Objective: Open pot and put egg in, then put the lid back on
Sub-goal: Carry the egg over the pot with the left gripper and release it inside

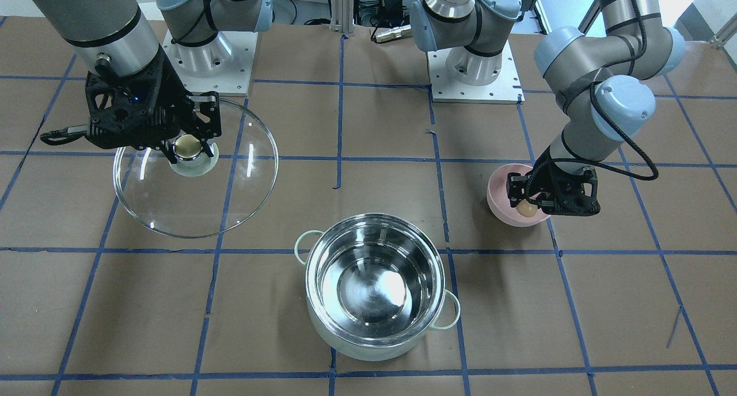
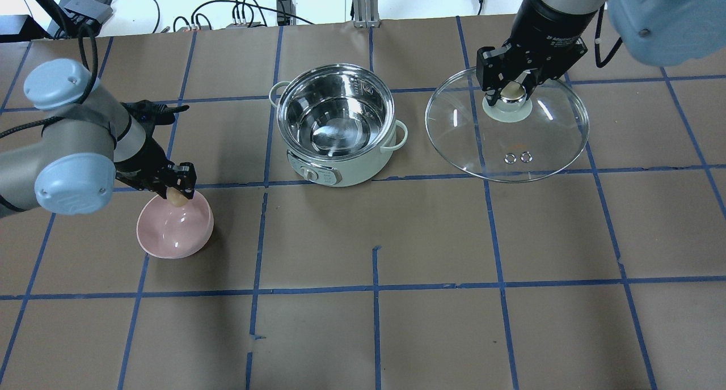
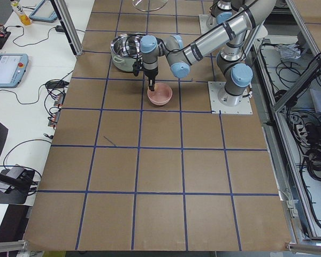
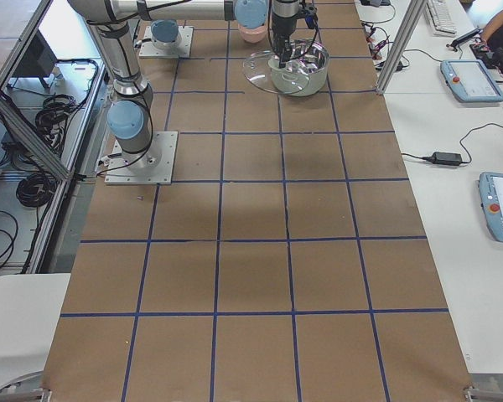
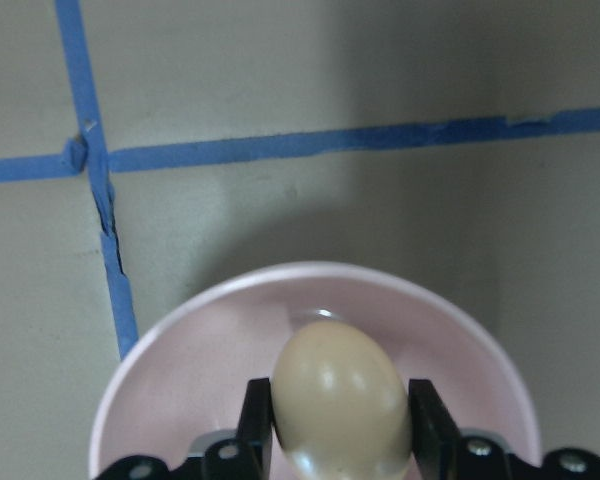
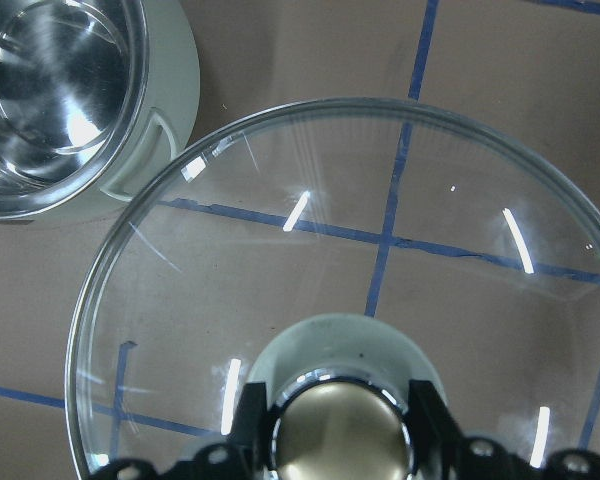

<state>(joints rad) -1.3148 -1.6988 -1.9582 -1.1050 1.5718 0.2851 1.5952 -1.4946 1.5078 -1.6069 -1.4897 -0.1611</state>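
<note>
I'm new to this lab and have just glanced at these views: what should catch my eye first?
The open, empty pot shines in the middle. To one side of it, the right gripper grips the big glass lid by its knob. On the other side, the left gripper pinches the egg over the pink bowl.

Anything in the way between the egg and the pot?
No. In the overhead view, only bare taped table lies between the egg, held by the left gripper over the pink bowl, and the pot.
</note>
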